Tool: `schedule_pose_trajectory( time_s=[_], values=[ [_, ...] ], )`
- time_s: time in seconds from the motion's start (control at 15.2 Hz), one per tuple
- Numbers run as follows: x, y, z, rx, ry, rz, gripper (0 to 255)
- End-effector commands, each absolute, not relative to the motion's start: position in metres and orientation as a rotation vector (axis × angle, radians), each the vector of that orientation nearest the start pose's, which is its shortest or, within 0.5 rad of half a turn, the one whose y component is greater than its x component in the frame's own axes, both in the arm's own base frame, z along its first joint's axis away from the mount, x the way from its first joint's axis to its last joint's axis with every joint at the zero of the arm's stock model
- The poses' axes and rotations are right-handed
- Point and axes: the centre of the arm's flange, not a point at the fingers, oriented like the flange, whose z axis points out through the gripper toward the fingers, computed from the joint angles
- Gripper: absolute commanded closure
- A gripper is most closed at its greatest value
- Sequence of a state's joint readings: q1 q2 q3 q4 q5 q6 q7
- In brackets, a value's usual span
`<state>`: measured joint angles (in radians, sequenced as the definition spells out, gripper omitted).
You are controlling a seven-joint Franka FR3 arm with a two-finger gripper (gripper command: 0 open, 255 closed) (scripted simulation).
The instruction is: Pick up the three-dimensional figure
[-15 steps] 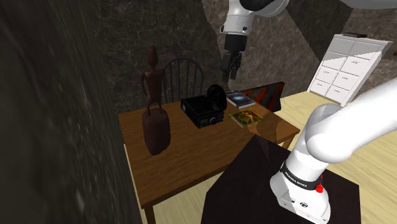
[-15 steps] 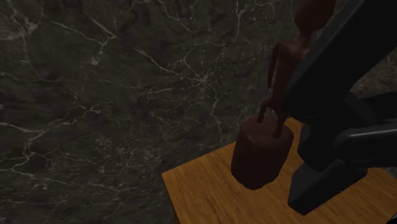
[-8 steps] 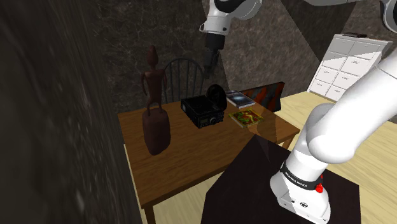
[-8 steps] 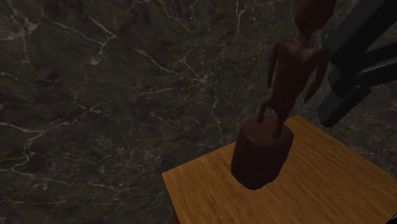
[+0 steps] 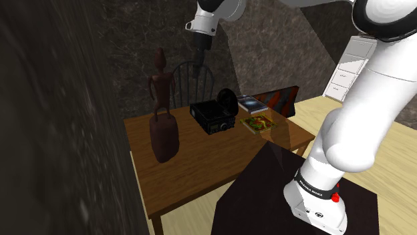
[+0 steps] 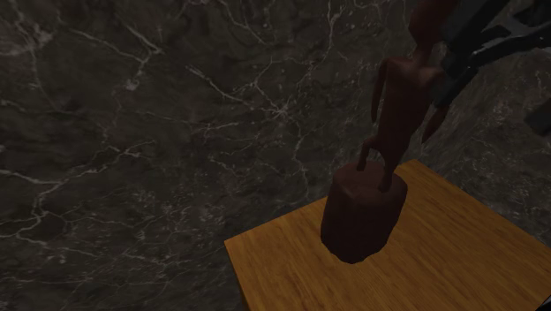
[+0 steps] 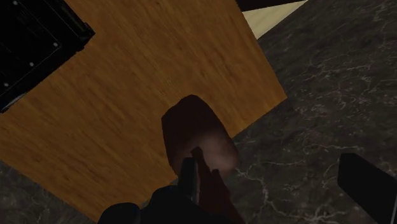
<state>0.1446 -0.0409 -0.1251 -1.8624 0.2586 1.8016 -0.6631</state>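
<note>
Hovering gripper (image 5: 200, 49) above brown figure (image 5: 161, 115)

Wall (image 5: 60, 100) hems the figure (image 5: 161, 110); black box (image 5: 212, 115) stands well apart.

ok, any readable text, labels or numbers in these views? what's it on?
Nothing can be read.
Black band low on the arm: white lettering, too small to read.
White drawer cabinet: marks on the drawer fronts, too small.
Magazine and book: printed covers, no legible words.
</note>
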Motion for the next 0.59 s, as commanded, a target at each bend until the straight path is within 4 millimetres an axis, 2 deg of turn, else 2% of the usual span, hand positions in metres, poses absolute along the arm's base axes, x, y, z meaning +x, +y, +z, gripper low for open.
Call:
schedule_pose_trajectory(
  time_s=[0.0,0.46,0.53],
  values=[
    [0.573,0.042,0.532,-2.711,-0.965,-0.118,0],
    [0.646,0.084,0.54,-2.552,-1.228,-0.212,0],
    [0.646,0.084,0.535,-2.552,-1.228,-0.212,0]
  ],
)
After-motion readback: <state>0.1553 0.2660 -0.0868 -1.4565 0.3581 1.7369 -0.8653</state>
